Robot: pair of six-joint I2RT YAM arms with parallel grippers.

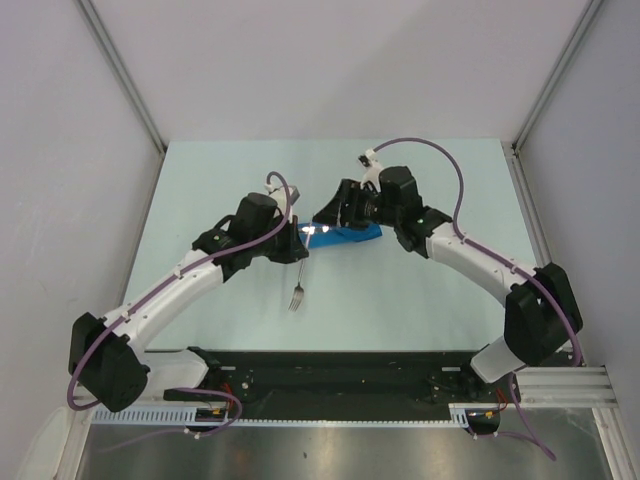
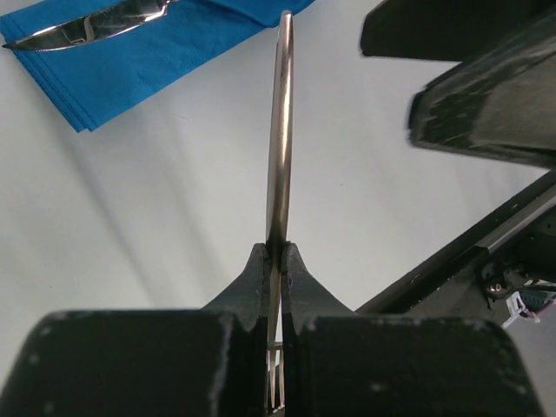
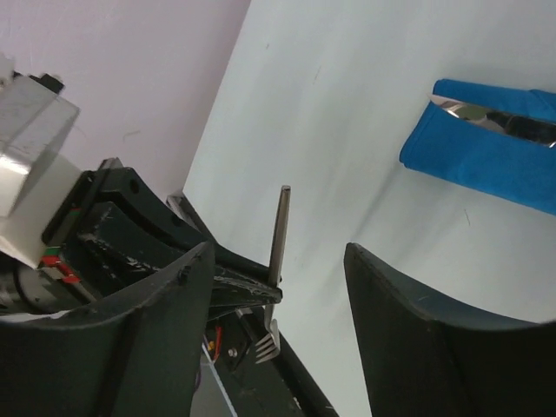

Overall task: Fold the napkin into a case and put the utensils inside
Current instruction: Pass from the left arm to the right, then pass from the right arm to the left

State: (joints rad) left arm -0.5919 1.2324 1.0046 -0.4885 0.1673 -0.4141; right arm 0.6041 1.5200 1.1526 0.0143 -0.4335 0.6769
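Step in hand: loading utensils into the folded napkin, second piece. Left claw (image 2: 278, 256) is clamped tight on the fork (image 2: 280, 156), gripping edge-on partway down the handle; tines sit behind the claw, and the handle end sticks out ahead of it toward the case (image 2: 130, 69). The case is ahead and to the left of the left claw, flat on the counter (image 2: 130, 226), and the fork's handle end reaches about to its near edge in that claw's view. Right claw (image 3: 280, 261) has its fingers spread with nothing between them; the case lies ahead of it and off to its right, close by. The case looks like a narrow royal-blue oblong, layered at its edges, creased, soft and thin. The knife (image 3: 512, 126) rests along its top fold, blade shiny; cannot tell if it is tucked under a layer or just on top. Next move likely has the right claw closing on the handle end and taking the fork over as the left claw lets go.
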